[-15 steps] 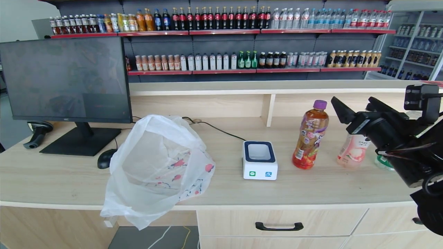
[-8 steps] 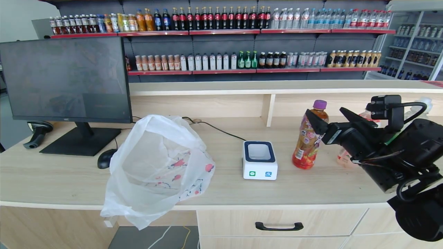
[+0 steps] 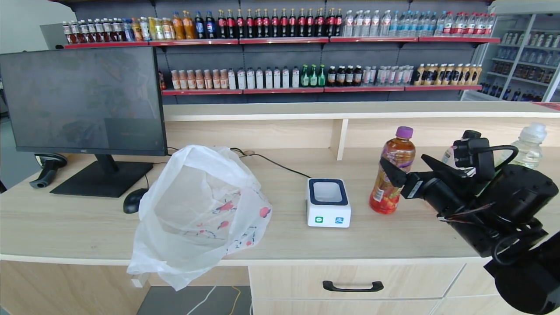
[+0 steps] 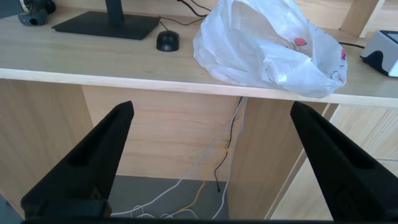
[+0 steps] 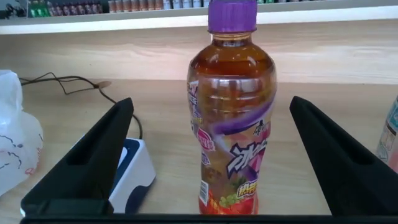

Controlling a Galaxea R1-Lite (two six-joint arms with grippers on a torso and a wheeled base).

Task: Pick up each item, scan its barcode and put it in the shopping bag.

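Purple-capped bottle point(image 3: 392, 175) upright near tabletop's point(image 3: 280, 238) right end, right end effector point(image 3: 402, 162) spread wide facing it; looks lined up to grab.

**Shop counter before a wall of drinks**

A light wooden counter point(image 3: 393, 245) is laid across the room. A raised ledge point(image 3: 350, 109) is carried along its far edge, with an upright divider point(image 3: 342, 138) set beneath. Under the near edge a drawer point(image 3: 297, 273) with a black handle point(image 3: 352, 286) is fitted. Cables point(image 4: 225, 149) are hung below the counter, above a grey floor point(image 3: 175, 304). Behind, dark wall shelving point(image 3: 280, 57) with red-edged shelves is filled with rows of bottles. A glass-fronted cooler point(image 3: 520, 57) is placed at the right, and a pale wall point(image 3: 22, 17) is seen at the far left.
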